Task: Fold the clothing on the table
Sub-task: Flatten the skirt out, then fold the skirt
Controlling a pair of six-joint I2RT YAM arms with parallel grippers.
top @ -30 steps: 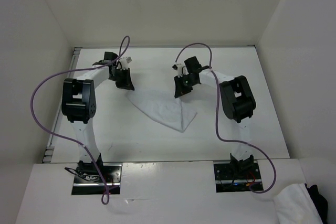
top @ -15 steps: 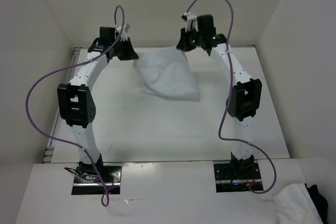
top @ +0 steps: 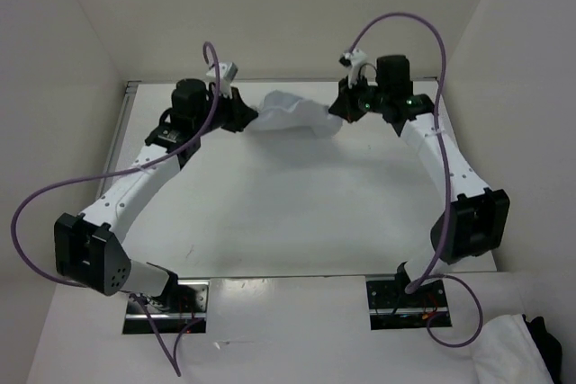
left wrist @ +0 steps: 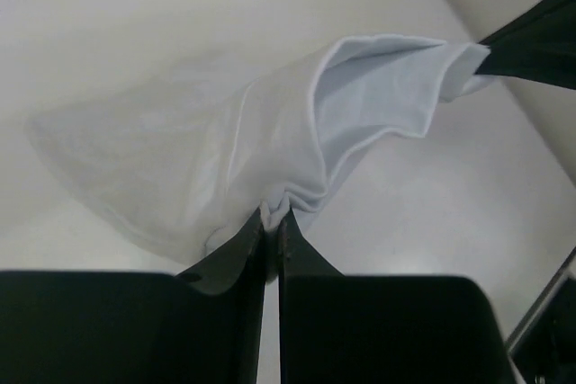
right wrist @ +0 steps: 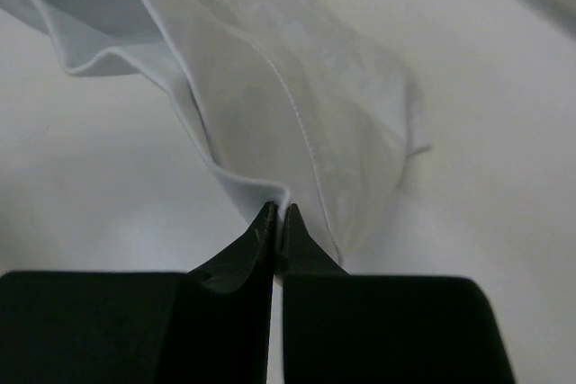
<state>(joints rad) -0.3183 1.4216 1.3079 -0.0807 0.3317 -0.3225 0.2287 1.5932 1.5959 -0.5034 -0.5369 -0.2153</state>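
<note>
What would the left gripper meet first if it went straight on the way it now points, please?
The white garment that it pinches: the left gripper would push further into it, and beyond that probably reach the table, though depth is unclear.

Brightness: bright, even and diffuse in all three views; no glare on the flat matte white surface [top: 297,213].
Shadows: only a faint, soft-edged grey one under the thin wrinkled white fabric garment [top: 292,114] by the surface's far edge.
Focus: overhead view crisp; both wrist views soft, the black jaws at their bottom edges blurred.
Contrast: low, white cloth on white; folds show as pale blue-grey shading.
</note>
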